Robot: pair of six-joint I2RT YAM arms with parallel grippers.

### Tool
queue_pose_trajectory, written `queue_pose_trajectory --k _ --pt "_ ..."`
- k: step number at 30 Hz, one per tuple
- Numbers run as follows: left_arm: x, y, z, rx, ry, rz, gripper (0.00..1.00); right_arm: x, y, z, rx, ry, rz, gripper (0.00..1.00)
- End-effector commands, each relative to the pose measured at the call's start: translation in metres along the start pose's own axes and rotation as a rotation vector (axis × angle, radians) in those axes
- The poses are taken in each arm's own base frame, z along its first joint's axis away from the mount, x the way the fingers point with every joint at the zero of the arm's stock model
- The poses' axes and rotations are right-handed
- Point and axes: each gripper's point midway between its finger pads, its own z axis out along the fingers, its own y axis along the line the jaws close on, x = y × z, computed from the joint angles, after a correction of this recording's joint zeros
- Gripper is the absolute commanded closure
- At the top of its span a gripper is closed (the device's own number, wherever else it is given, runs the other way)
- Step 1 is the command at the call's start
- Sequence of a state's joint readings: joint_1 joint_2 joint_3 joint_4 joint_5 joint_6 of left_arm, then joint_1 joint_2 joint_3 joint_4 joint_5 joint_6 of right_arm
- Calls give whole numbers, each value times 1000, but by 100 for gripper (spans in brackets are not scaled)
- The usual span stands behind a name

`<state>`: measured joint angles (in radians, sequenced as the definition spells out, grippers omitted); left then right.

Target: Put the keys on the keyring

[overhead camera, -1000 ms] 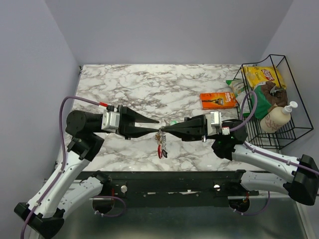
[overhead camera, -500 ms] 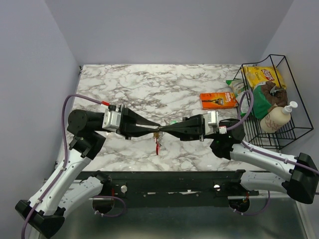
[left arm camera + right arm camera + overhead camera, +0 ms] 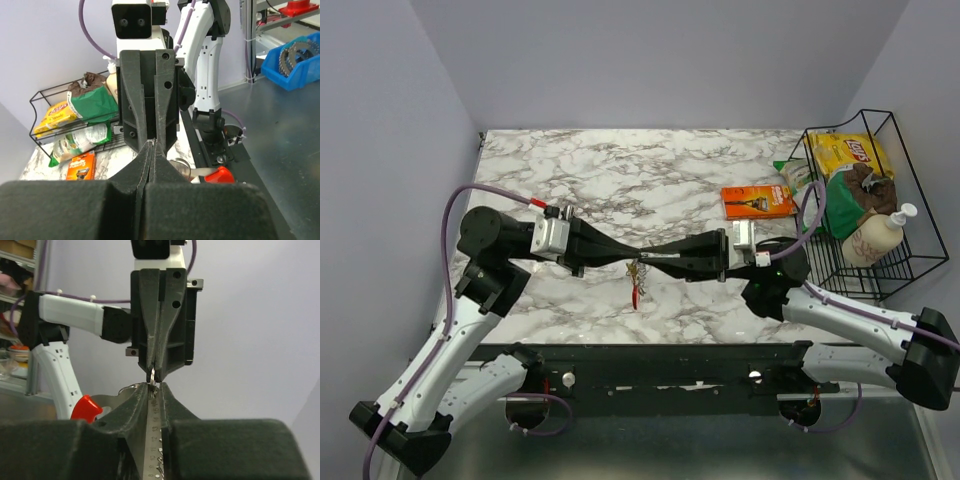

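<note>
keyring point(image 3: 152, 375) is a small metal loop held in the air right where the two tool tips meet, above the near-centre of the worktop point(image 3: 620, 180); in top view it's too small to make out; keys point(image 3: 636, 288) hang below that meeting point, red head point(image 3: 86, 407) lowest, also seen low in the left wrist view point(image 3: 218, 175); left tool point(image 3: 637, 258) has its fingers pressed together, and right wrist view shows the loop pinched at its tips; right tool point(image 3: 649, 262) is slightly open and opening, a silver key blade point(image 3: 152, 440) running between its fingers; tools are tip to tip, roughly level, arms coming in from opposite sides; orange packet point(image 3: 758, 201) lies flat further back on the right; wire basket point(image 3: 865, 272) with bags and a pump bottle sits at the right edge
</note>
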<state>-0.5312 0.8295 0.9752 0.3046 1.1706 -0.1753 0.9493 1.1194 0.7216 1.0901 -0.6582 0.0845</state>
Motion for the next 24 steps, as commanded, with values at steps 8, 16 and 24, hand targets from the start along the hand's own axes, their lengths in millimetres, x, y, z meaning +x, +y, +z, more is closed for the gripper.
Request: queue_pose_trajectory --k 8,16,24 --pt "26 21 -22 -143 303 -1 100 -1 -30 -13 153 154 -163 39" --pt "35 22 -36 -185 426 -22 100 27 -24 4 19 297 -85 40" --pt "35 22 -41 -194 463 -9 100 42 -24 2 2 340 -77 50"
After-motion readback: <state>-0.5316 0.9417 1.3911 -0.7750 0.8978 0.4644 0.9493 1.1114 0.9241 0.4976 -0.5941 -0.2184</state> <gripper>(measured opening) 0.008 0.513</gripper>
